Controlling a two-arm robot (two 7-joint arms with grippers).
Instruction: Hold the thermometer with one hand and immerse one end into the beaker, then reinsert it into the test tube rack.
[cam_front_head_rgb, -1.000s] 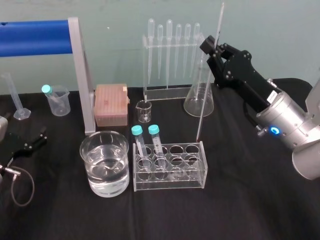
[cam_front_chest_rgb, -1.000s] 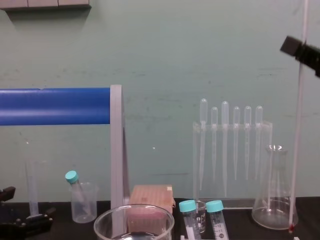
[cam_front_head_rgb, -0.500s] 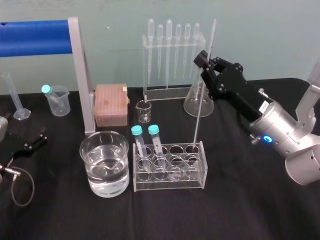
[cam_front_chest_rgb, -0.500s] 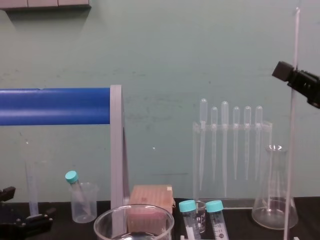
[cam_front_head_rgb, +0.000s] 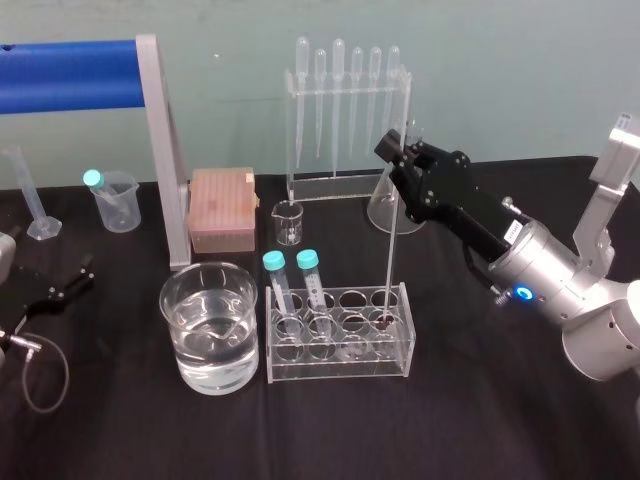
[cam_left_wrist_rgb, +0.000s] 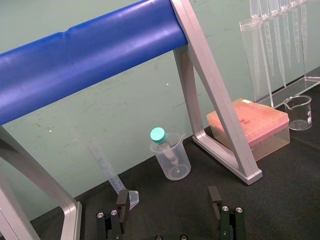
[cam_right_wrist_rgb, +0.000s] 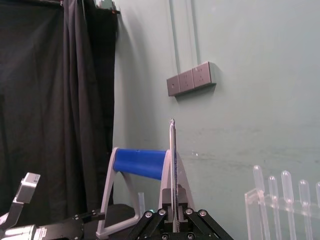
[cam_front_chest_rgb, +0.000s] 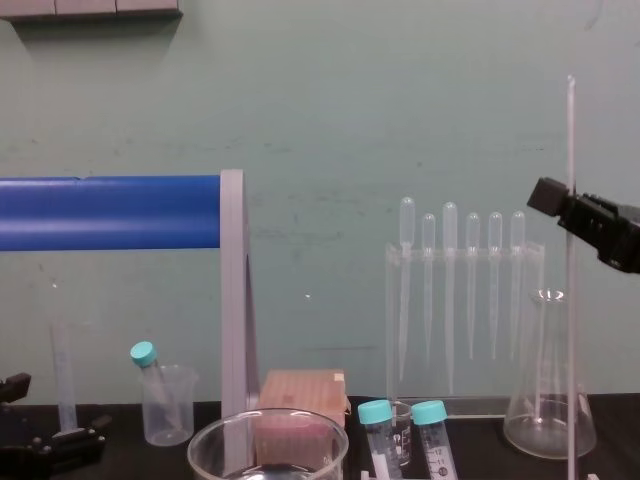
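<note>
The thermometer stands nearly upright, and my right gripper is shut on its upper part. Its red lower tip sits in the right rear hole of the clear test tube rack. The wide beaker, holding water, stands just left of the rack. In the chest view the thermometer rises past my right gripper. The right wrist view shows the thermometer sticking up from between the closed fingers. My left gripper rests open at the table's left edge, nothing between its fingers.
Two teal-capped tubes stand in the rack's left holes. Behind are a pipette stand, a conical flask, a small glass beaker and a pink box. A blue-barred frame, a plastic beaker and a cylinder stand at the left.
My right gripper has come down and toward the rack with the thermometer. The thermometer's lower end has gone from above the table into the rack's right rear hole. The left arm is still.
</note>
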